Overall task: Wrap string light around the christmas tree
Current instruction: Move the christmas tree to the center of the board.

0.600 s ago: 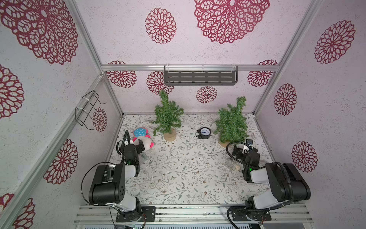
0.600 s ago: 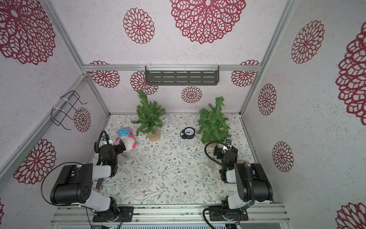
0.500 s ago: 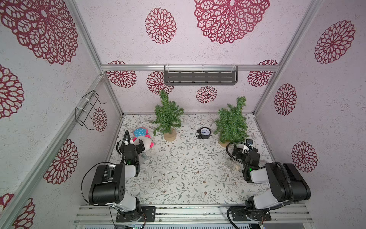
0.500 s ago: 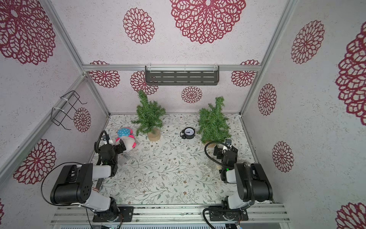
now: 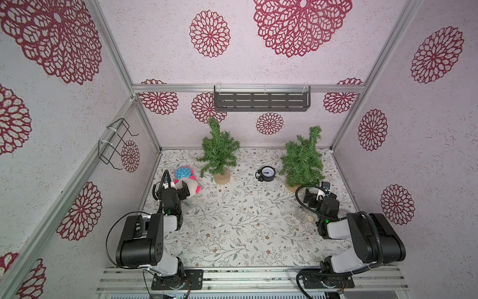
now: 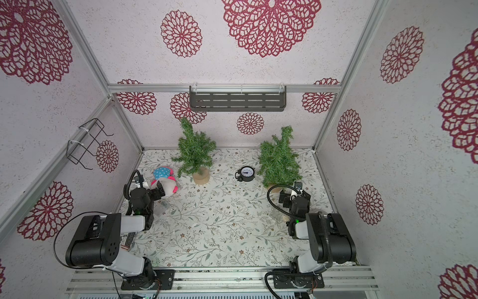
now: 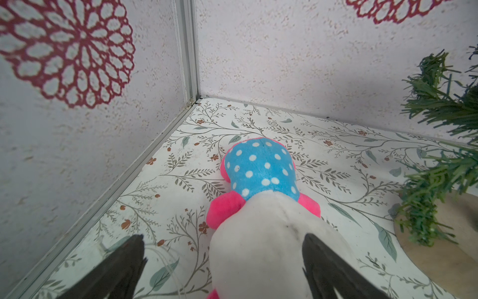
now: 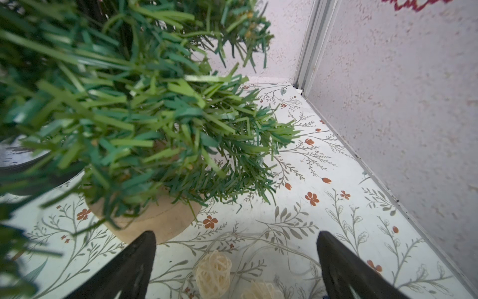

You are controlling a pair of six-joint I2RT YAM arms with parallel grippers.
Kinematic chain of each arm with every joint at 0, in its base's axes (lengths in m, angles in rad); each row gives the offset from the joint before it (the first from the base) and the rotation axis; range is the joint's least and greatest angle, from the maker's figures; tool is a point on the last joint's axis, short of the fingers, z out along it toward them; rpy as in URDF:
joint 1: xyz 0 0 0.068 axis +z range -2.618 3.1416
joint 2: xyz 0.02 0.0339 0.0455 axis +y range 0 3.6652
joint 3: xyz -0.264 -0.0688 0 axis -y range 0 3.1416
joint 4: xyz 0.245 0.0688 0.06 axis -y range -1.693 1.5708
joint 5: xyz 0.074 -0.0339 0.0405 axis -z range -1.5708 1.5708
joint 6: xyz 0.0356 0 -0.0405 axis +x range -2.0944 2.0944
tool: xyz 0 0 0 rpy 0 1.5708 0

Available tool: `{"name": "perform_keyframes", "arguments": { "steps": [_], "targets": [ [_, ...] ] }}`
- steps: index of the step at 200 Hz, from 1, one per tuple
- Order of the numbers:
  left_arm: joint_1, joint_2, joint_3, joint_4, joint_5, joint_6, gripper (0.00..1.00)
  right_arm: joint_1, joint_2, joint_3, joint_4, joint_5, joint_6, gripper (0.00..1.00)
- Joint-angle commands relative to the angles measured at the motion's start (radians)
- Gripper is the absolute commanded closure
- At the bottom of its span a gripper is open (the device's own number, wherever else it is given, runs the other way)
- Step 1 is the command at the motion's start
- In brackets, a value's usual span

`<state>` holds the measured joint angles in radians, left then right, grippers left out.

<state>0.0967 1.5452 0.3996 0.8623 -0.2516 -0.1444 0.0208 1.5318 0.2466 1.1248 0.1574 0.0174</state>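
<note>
Both are gaping empty: right gripper (image 8: 236,236) is hovering over lights (image 8: 213,271) at lower centre, risking snagging them on the tree (image 8: 144,116); left gripper (image 7: 222,239) is risking nudging the plush (image 7: 258,176)

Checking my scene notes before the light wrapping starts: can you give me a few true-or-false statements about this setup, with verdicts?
1. The left claw and the right claw both stand open. True.
2. The string light is already wound round a tree. False: it lies loose on the table, just in front of the right claw.
3. The clock stands between the left-side tree and the right-side tree. True.
4. The plush toy lies in front of the right claw. False: it lies in front of the left claw, near the left-side tree.
</note>
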Motion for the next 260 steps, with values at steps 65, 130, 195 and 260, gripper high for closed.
{"name": "perform_keyframes", "arguments": {
  "steps": [65,130,195,260],
  "targets": [
    [0.001,0.009,0.019,0.024,0.009,0.022,0.02,0.004,0.004,0.023,0.043,0.016,-0.01,0.01],
    [0.032,0.008,0.028,0.004,0.06,-0.001,0.02,-0.002,0.0,0.021,0.042,0.012,-0.006,0.01],
    [-0.096,-0.232,0.14,-0.418,-0.282,-0.066,0.02,0.079,-0.377,0.165,-0.603,0.245,0.154,0.01],
    [-0.149,-0.413,0.412,-1.092,-0.364,-0.362,0.02,0.076,-0.541,0.336,-1.125,-0.042,0.496,0.02]
  ]
}}
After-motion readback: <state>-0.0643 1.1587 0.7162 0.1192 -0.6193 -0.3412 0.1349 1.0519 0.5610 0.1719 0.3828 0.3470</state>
